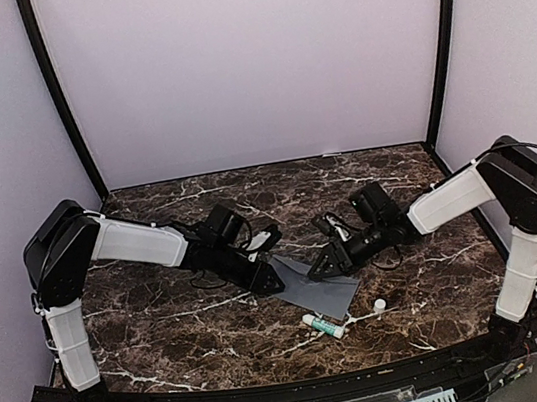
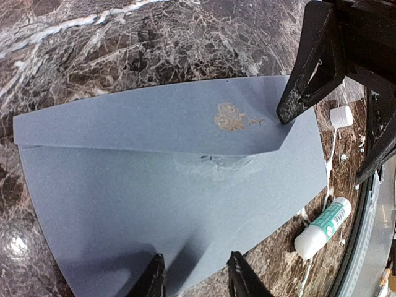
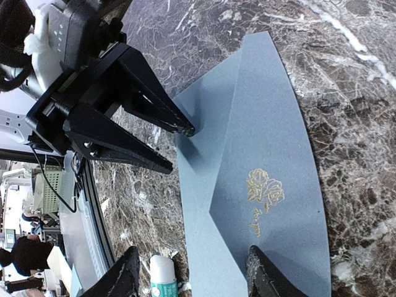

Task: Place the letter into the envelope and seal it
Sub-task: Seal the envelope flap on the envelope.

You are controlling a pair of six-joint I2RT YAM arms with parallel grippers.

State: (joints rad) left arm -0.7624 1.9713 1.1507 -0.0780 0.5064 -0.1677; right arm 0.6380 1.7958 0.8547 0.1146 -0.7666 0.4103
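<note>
Slate-grey envelope (image 3: pixel 266 124) flat on dark marble table (image 3: pixel 365 136), flap folded down, gold rose print (image 3: pixel 265 189) near flap tip. Right gripper (image 3: pixel 193 275) at bottom edge, jaws apart: one finger over envelope, other over bare marble. Left gripper (image 3: pixel 178 148) in from upper left, jaws also apart, upper fingertip at envelope's edge, lower tip off it. Glue stick (image 3: pixel 162 275), white cap, green label, just beside envelope.

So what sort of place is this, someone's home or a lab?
Most likely a robot test cell in a lab: the left arm and right arm are mounted at the edge of a marble-patterned table, enclosed by plain pale walls on a black frame.
</note>
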